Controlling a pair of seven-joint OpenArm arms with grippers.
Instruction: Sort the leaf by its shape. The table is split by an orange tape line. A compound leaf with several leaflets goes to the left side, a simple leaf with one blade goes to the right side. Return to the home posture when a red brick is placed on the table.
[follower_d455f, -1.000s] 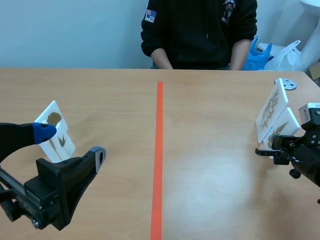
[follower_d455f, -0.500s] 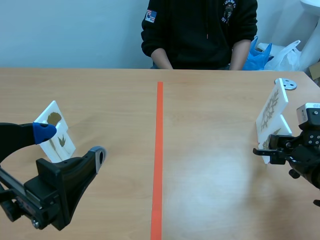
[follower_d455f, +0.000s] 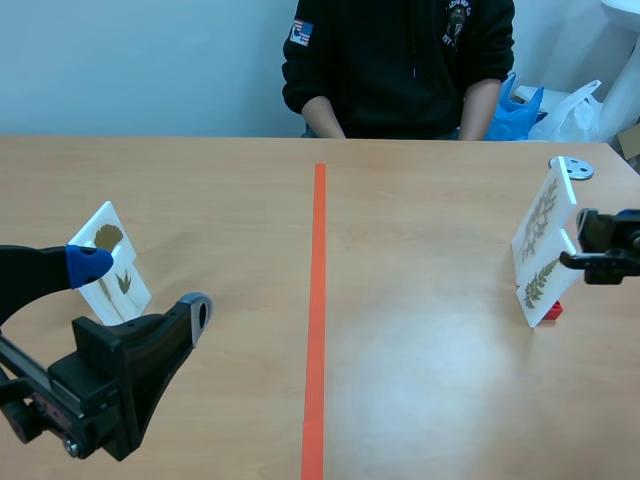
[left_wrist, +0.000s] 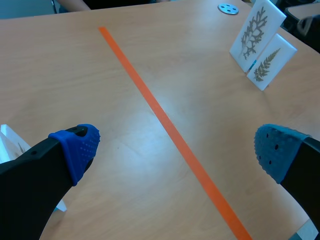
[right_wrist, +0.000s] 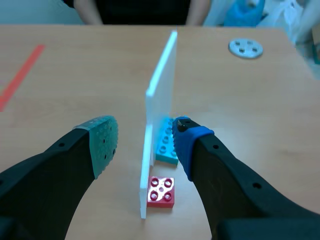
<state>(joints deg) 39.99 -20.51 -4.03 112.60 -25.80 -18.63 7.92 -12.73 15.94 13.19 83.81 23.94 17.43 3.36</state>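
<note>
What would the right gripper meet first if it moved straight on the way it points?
Probably the shorter leaf card, standing edge-on between the right gripper's open fingers; the taller card is just behind. Depth is unclear.

Left gripper (left_wrist: 177, 150): thick matte black fingers, blue dotted pads (left_wrist: 80, 147). Left arm (follower_d455f: 110, 370): chunky angular black housing, small bolt at its lower edge. Right gripper (right_wrist: 144, 141): black fingers, one grey-green dotted pad (right_wrist: 102, 142), the other blue.
</note>
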